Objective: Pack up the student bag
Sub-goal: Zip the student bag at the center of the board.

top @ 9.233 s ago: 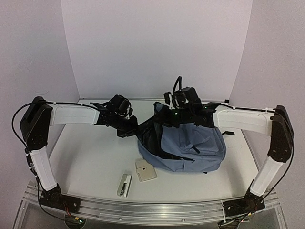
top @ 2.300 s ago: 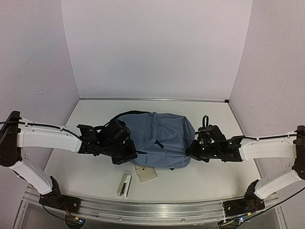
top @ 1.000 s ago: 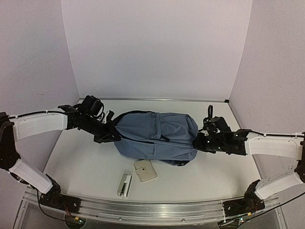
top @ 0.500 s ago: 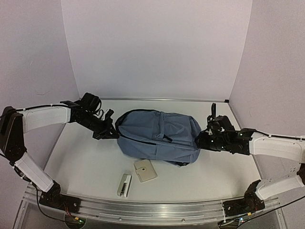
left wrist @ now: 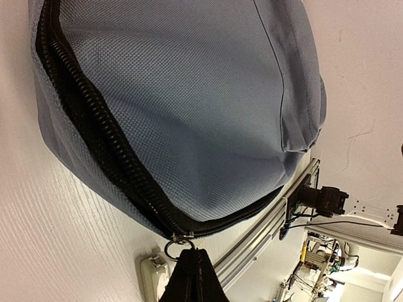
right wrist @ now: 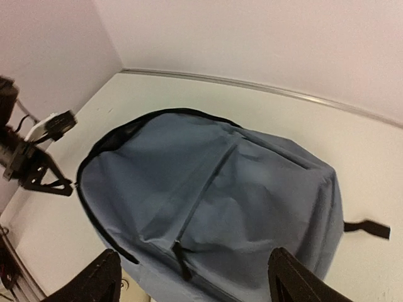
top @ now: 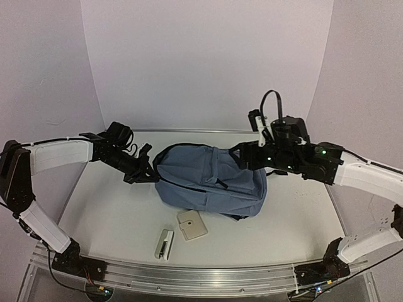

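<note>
Left wrist: tool (left wrist: pixel 192 284) on zip pull (left wrist: pixel 179 243)

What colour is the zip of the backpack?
The zip is black, clearest in the left wrist view.

Slate-blue student bag (top: pixel 211 182) lying flat, front face up.
Soft and slumped, it is edged by a black zip coil that looks closed along the stretch in view. That zip ends at a metal zip pull (left wrist: pixel 178 242), which sits right at the pinched fingertips of the left gripper (left wrist: pixel 192 277). The bag's body spreads away from those fingers. It lies below the spread fingers of the right gripper (right wrist: pixel 194 253), apart from them, with its black pocket zip tab (right wrist: pixel 181 259) between them.
</note>
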`<action>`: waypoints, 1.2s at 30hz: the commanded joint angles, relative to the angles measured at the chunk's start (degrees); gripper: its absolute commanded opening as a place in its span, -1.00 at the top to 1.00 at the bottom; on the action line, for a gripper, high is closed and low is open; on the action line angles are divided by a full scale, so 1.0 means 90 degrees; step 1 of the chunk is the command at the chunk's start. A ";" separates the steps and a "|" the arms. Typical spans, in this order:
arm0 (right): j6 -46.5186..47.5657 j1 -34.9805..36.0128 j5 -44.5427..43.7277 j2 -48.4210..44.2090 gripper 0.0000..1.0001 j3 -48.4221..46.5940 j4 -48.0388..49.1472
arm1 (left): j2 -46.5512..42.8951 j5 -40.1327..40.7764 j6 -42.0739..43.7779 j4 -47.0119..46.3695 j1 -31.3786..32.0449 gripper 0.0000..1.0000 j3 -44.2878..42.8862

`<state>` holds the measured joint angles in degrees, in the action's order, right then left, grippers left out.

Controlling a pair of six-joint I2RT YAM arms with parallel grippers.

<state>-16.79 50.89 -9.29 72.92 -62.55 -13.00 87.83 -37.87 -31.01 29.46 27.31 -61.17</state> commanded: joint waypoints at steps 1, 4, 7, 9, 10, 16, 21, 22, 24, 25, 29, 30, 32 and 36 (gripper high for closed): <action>0.0737 0.0694 0.0082 0.1247 -0.46 -0.0750 0.0394 | -0.0181 -0.0160 0.0161 -0.0326 -0.0056 1.00 -0.0066; 0.1013 0.1029 0.0234 0.2113 -0.43 -0.1230 0.0643 | -0.0186 -0.0154 0.0059 -0.0444 -0.0056 1.00 0.0037; 0.1285 0.1309 0.0325 0.2865 -0.46 -0.1738 0.0769 | -0.0210 -0.0205 -0.0064 -0.0604 -0.0056 1.00 0.0147; 0.1477 0.1453 0.0280 0.3339 -0.49 -0.2098 0.0790 | -0.0229 -0.0216 -0.0105 -0.0652 -0.0055 1.00 0.0185; 0.1571 0.1510 0.0219 0.3559 -0.49 -0.2224 0.0793 | -0.0239 -0.0216 -0.0114 -0.0661 -0.0055 1.00 0.0192; 0.2071 0.1578 -0.0270 0.4538 -0.42 -0.2877 0.0880 | -0.0275 -0.0220 -0.0148 -0.0651 -0.0055 1.00 0.0193; 0.2375 0.1644 -0.0381 0.4978 -0.24 -0.3239 0.0879 | -0.0248 -0.0224 -0.0143 -0.0631 -0.0056 0.99 0.0141; 0.2423 0.1656 -0.0449 0.5076 -0.19 -0.3304 0.0879 | -0.0235 -0.0233 -0.0139 -0.0625 -0.0056 1.00 0.0120; 0.2515 0.1669 -0.0583 0.5252 -0.12 -0.3419 0.0879 | -0.0217 -0.0231 -0.0125 -0.0606 -0.0053 1.00 0.0086; 0.2559 0.1675 -0.0635 0.5334 -0.07 -0.3474 0.0880 | -0.0205 -0.0228 -0.0116 -0.0596 -0.0053 1.00 0.0069; 0.2643 0.1699 -0.0782 0.5509 0.50 -0.3625 0.0883 | -0.0146 -0.0134 -0.0077 -0.0501 -0.0056 1.00 -0.0029; 0.2651 0.1705 -0.0781 0.5497 0.71 -0.3620 0.0889 | -0.0127 -0.0067 -0.0048 -0.0461 -0.0056 0.99 -0.0082; 0.2651 0.1715 -0.0800 0.5408 0.94 -0.3553 0.0916 | -0.0086 0.0171 -0.0007 -0.0331 -0.0056 1.00 -0.0182; 0.2636 0.1772 -0.0922 0.5033 1.00 -0.3161 0.0952 | -0.0021 0.0792 0.0064 -0.0041 -0.0075 1.00 -0.0432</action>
<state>6.42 65.86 -15.84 121.81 -92.83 -6.09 87.85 -36.39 -31.67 27.44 27.19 -60.06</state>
